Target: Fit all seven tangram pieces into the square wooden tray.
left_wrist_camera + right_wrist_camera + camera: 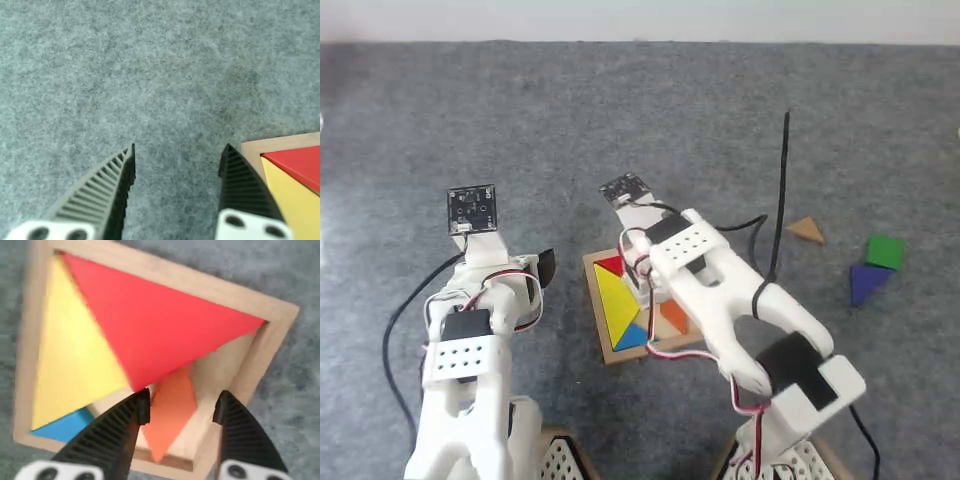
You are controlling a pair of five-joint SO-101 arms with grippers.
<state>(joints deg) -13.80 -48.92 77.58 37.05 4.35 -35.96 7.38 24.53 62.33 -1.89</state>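
right gripper [184, 394] hangs fingers apart over the orange piece [172, 412] in the tray [210, 289] — seating it, i'd guess; left gripper [180, 150] gapes over carpet. next: fetch the green square [885, 251].

Grey felt-like mat [620, 110] covers your table from the left edge to the right and from near to far. Its nap is mottled and fibrous, with no seams or marks that you could pick out. Along the far edge a pale band [640, 18] runs the full width behind the mat; wall or bare surface, cannot tell. At the far left edge there is a small pale scrap [322, 122], cut off by the frame and too little to name.
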